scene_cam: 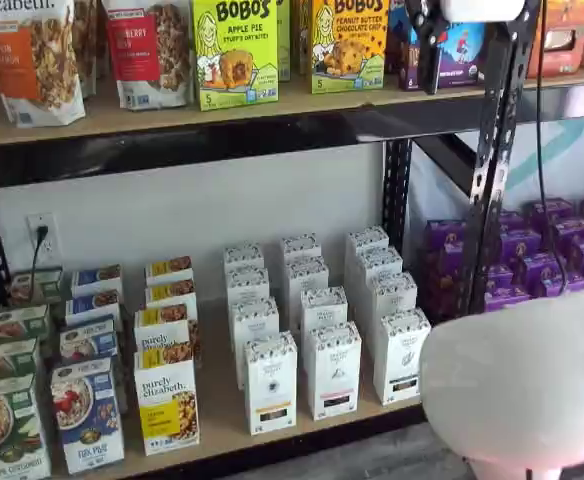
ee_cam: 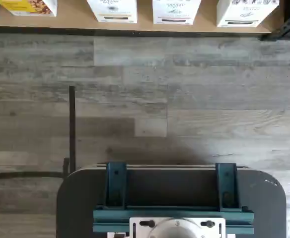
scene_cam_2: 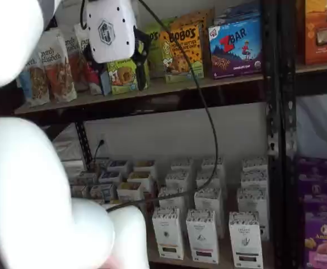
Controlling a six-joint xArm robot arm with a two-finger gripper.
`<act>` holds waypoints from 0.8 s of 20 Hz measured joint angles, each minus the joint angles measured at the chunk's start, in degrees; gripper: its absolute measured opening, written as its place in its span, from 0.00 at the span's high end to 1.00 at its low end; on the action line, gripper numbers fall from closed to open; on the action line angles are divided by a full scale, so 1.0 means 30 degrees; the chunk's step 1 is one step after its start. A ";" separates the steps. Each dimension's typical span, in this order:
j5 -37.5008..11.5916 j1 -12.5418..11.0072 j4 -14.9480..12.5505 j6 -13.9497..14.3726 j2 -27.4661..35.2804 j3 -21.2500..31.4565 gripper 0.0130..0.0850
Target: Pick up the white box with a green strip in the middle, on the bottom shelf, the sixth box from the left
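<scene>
Shelf views show the gripper [scene_cam_2: 112, 33] raised by the upper shelf (fingers obscured), jaws wide apart.

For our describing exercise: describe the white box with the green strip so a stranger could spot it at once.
On the bottom shelf, a pale board with a black front rail, stand three rows of tall white cartons. The white box fronts the row nearest the purple boxes. Its strip is dark green; the neighbouring front cartons' strips are pink and yellow-orange.
</scene>
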 joint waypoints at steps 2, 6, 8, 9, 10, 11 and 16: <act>0.0047 -0.0461 0.0509 -0.0222 0.0016 -0.0005 0.00; -0.0243 -0.0630 0.0783 -0.0315 -0.0083 0.0122 0.00; -0.0429 -0.0519 0.0748 -0.0238 -0.0082 0.0207 0.00; -0.0485 -0.0412 0.0682 -0.0166 -0.0058 0.0250 0.00; -0.0545 -0.0295 0.0586 -0.0091 -0.0033 0.0310 0.00; -0.0644 -0.0152 0.0454 -0.0008 -0.0019 0.0405 0.00; -0.2315 -0.0108 0.0366 -0.0038 -0.0420 0.1957 0.00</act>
